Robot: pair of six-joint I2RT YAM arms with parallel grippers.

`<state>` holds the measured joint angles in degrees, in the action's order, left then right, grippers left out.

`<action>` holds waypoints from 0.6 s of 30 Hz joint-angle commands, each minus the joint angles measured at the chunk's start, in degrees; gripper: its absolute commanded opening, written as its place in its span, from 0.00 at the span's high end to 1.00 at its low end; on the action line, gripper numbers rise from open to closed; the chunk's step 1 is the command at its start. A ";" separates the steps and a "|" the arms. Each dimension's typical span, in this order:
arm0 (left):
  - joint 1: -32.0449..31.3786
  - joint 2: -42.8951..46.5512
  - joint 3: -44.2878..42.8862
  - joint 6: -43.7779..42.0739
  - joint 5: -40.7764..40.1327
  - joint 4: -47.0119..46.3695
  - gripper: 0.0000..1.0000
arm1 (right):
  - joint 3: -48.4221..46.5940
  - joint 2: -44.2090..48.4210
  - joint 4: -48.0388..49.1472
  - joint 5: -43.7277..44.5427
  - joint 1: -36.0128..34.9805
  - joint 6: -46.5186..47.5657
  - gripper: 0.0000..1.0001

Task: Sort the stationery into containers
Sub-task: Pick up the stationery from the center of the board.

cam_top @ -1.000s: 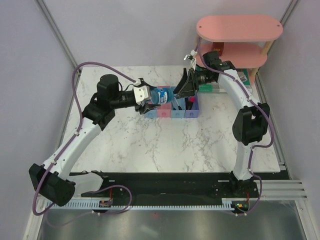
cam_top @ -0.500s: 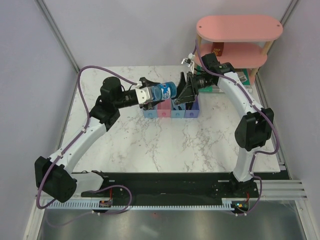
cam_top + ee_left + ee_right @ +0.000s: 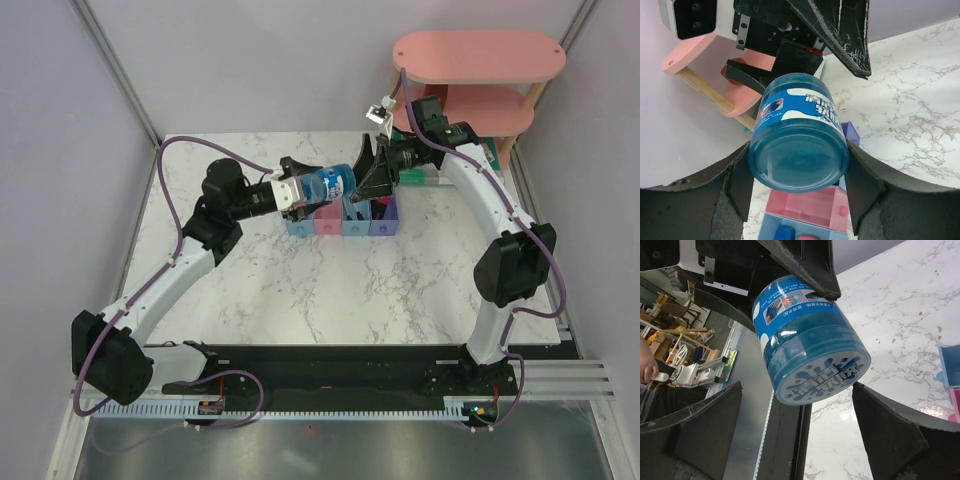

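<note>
Jar (image 3: 331, 184) in left hand (image 3: 308, 192), right hand (image 3: 363, 180) wide

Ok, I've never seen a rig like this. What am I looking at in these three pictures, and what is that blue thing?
Two white robot arms are bolted to the near edge of a marble table. The wide picture comes from a fixed camera overhead. The other two come from a camera on each wrist, so each shows its own dark fingers at the edges. The left gripper is clamped on a round blue jar, held in the air above a row of four small bins. The right gripper is open, with a finger on either side of the jar's other end. A pink two-tier shelf stands in the far right corner.
</note>
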<state>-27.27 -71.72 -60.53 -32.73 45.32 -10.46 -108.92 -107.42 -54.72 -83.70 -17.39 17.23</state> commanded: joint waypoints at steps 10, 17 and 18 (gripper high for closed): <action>-1.30 2.29 1.12 4.25 1.88 -6.33 0.98 | -7.09 -2.36 2.95 -3.93 -0.01 -0.97 0.05; -1.30 1.94 1.64 3.55 1.96 -7.03 0.98 | -6.56 -2.18 2.95 -3.93 0.07 -0.53 0.16; -1.30 1.94 1.99 3.03 1.96 -7.21 0.98 | -6.65 -2.10 2.95 -3.93 -0.01 -0.45 0.19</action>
<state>-28.36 -71.29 -58.83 -30.37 45.76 -12.58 -113.36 -109.67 -53.12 -83.79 -17.34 16.01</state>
